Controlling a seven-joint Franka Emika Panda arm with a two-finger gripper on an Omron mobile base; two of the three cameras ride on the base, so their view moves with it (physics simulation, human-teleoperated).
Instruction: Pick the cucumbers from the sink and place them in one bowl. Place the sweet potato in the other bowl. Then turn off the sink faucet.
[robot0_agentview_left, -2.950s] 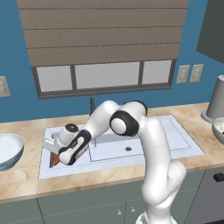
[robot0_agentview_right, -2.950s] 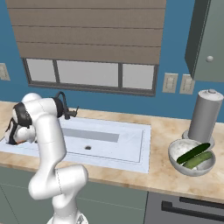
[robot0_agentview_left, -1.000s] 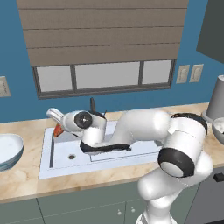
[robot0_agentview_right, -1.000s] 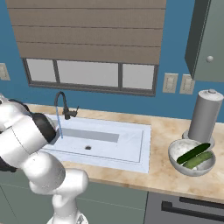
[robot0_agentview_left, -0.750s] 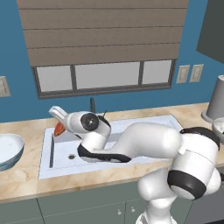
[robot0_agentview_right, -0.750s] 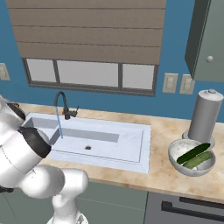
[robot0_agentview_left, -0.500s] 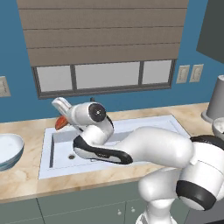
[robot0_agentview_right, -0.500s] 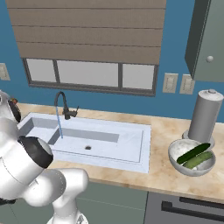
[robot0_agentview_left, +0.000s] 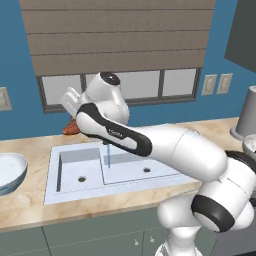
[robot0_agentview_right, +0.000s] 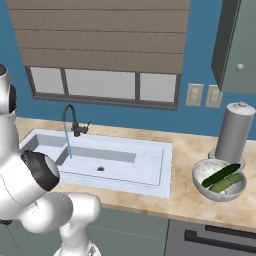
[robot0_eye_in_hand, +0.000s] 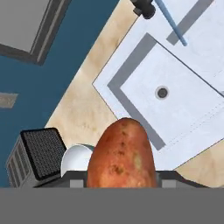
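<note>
A tall grey cylinder (robot0_agentview_right: 233, 131) stood on the beige countertop (robot0_agentview_right: 187, 192) at the right, below a grey wall cabinet (robot0_agentview_right: 238, 45). Slatted blinds (robot0_agentview_left: 120, 35) hung over the window (robot0_agentview_left: 145, 86), two pale wall outlets (robot0_agentview_right: 202, 95) sat beside it, and a dark, grille-topped appliance (robot0_eye_in_hand: 35, 155) rested against the blue wall (robot0_agentview_left: 15, 60).

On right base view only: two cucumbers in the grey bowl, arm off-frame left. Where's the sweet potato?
Observer: The stubby orange-red sweet potato is clamped in the end effector, above the counter by the left rear corner of the pale double-basin sink.
Operator: Second bowl anywhere?
Observer: Yes, a wide shallow white bowl stands on the counter left of the sink.
Operator: Potato over it?
Observer: Not yet. In the left base view the bowl lies off to the potato's left.
</note>
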